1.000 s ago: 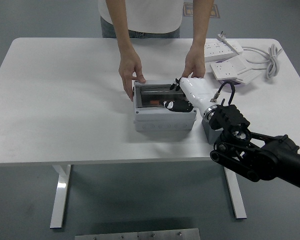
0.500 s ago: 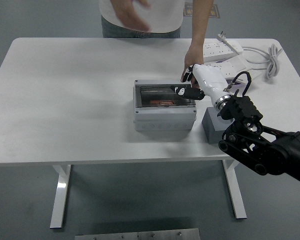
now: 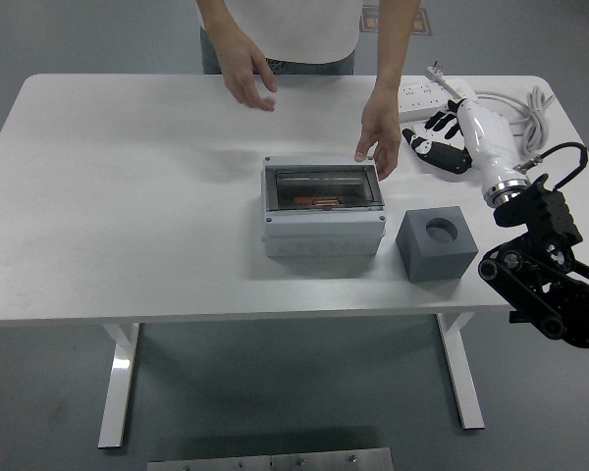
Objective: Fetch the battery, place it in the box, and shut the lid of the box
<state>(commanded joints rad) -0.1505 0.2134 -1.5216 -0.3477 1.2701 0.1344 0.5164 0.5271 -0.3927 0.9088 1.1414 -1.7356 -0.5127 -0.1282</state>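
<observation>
At the table's right, over the power strips (image 3: 440, 96) and well apart from the box (image 3: 323, 234): right hand (image 3: 442, 143), empty, black fingers (image 3: 424, 148) loosely spread and pinching nothing. Has drawn back there from the box's opening, where it reached a second ago. No left hand in view.

In the box, behind the clear window: an orange shape, most likely the battery (image 3: 319, 202), lying low in the compartment. Suggests the placing step is done. Lid (image 3: 324, 186) looks to be lying down over the opening, though hard to say from here whether it is latched.

At the box's far right corner: one hand of the person (image 3: 377, 135), fingertips touching the rim, steadying as before. Other hand of the person (image 3: 246, 73) lifted off the box's left corner and now hovering above the far side of the table.

Just beside the box on its right: grey block (image 3: 436, 243) with a round hole, uncovered now that the arm is gone.

Probably only a check or press of the lid left.
</observation>
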